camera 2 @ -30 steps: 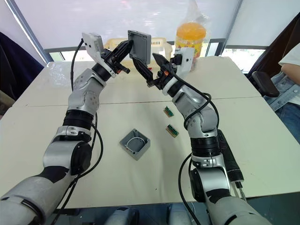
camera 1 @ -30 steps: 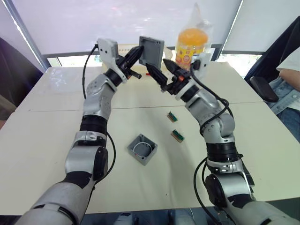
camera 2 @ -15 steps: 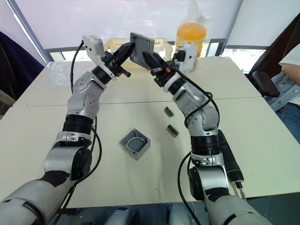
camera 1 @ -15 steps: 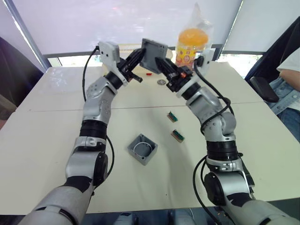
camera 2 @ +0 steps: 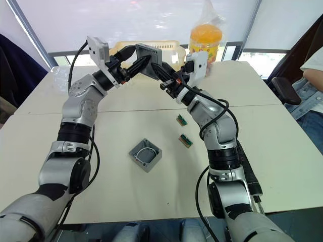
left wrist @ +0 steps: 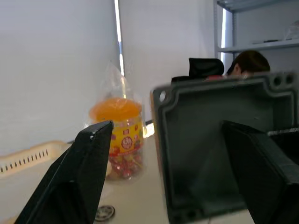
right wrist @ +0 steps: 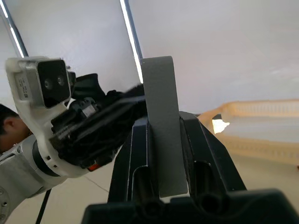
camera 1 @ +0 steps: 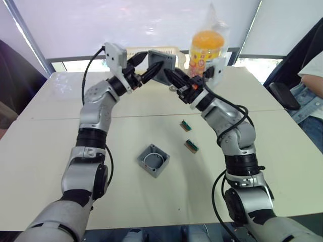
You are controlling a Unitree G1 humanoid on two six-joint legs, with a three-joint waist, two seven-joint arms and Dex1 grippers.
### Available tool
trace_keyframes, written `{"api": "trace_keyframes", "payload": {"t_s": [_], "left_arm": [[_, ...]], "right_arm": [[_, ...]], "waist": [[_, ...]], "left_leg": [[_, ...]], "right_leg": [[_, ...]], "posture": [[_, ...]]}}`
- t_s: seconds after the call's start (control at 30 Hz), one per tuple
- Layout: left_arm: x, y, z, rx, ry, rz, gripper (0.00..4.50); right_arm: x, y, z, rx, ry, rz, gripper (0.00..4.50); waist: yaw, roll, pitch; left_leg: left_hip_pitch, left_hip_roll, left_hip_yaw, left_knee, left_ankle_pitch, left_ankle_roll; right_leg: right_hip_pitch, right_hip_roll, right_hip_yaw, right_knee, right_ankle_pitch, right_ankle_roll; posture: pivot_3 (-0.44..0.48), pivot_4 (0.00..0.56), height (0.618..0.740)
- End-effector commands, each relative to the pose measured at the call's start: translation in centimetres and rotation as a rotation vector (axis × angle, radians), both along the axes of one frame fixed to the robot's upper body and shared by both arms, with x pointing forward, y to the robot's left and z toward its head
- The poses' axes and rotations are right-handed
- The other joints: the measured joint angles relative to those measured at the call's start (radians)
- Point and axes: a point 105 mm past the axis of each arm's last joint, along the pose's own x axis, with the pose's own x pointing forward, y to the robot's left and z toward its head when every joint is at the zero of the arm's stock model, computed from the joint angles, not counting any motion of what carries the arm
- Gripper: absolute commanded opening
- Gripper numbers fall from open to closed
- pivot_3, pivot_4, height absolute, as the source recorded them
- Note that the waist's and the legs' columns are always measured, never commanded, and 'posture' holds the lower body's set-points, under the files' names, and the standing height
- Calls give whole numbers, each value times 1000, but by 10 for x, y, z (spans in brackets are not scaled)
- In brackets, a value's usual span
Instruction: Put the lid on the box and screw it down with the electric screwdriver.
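Note:
The grey lid (camera 1: 162, 61) hangs in the air over the far side of the table, between my two grippers. My right gripper (camera 1: 170, 74) is shut on its edge; the right wrist view shows the lid (right wrist: 159, 84) edge-on, clamped between both fingers. My left gripper (camera 1: 148, 65) is open, and its fingers (left wrist: 79, 177) stand spread to either side of the lid (left wrist: 201, 140) without touching it. The grey box (camera 1: 153, 160) sits open side up on the table, below and nearer to me. The black electric screwdriver (camera 2: 251, 177) lies by the table's right edge, partly hidden by my right arm.
Two small green parts (camera 1: 185, 125) (camera 1: 191, 146) lie right of the box. An orange jar in a plastic bag (camera 1: 204, 45) and a yellow basket (camera 2: 169, 46) stand at the back edge. A person (camera 1: 314, 75) sits beyond the table's right side.
My right gripper closed on the lid's edge, then my left gripper let go and opened. The lid has tilted and dropped slightly.

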Motion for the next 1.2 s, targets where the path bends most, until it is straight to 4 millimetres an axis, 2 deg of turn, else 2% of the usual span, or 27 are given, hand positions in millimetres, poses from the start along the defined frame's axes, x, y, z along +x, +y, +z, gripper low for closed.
{"api": "trace_keyframes", "payload": {"t_s": [0.03, 0.13, 0.3, 0.53, 0.67, 0.77, 0.87, 0.97, 1.2], "left_arm": [[-18, 27, 1, -5, 5, -12, 3461], [-34, 52, -21, 40, 127, -33, 3461], [-51, 82, -45, 95, 245, 38, 3461], [-79, 80, -81, 196, 361, 24, 3461], [-89, 79, -88, 198, 414, -6, 3461], [-100, 76, -96, 229, 458, -66, 3461], [-105, 73, -102, 273, 484, -105, 3461], [-107, 76, -110, 305, 510, -113, 3461], [-106, 77, -111, 343, 484, -115, 3461]], "right_arm": [[-27, -12, 16, -132, -263, -56, 187], [-49, -13, -4, -349, -413, -63, 187], [-76, -11, -36, -541, -580, -78, 187], [-93, -7, -88, -897, -892, -72, 187], [-99, -5, -104, -936, -984, -72, 187], [-104, 0, -125, -954, -1032, -40, 187], [-104, 3, -134, -952, -1068, -12, 187], [-103, 6, -141, -947, -1089, 6, 187], [-92, 13, -151, -981, -1077, -13, 187]], "waist": [[-9, 0, 0], [-17, 0, 0], [-15, 0, 0], [-7, 0, 0], [-4, 0, 0], [-4, 0, 0], [-4, 0, 0], [-5, 0, 0], [-5, 0, 0]], "left_leg": [[0, 0, 0, 0, 0, 0], [0, 0, 0, 0, 0, 0], [0, 3, 0, 0, -3, 5], [1, 2, 0, 1, -3, 5], [1, 3, 0, 1, -3, 5], [1, 3, 0, 1, -3, 5], [2, 3, 0, 0, -3, 5], [2, 3, 0, 0, -3, 4], [3, 3, 0, 0, -3, 4]], "right_leg": [[0, 0, 0, 0, 0, 0], [0, 0, 0, 0, 0, 0], [0, 3, 1, 0, 0, 0], [1, 3, 1, -1, 0, -1], [2, 3, 2, -1, 1, -2], [2, 4, 2, -1, 1, -2], [2, 4, 2, -1, 1, -2], [2, 4, 2, -1, 1, -3], [3, 4, 2, -1, 1, -3]], "posture": [[0, 150, 740], [0, 150, 740], [0, 150, 740], [0, 150, 740], [0, 150, 740], [0, 150, 740], [0, 150, 740], [0, 150, 740], [0, 150, 740]]}}
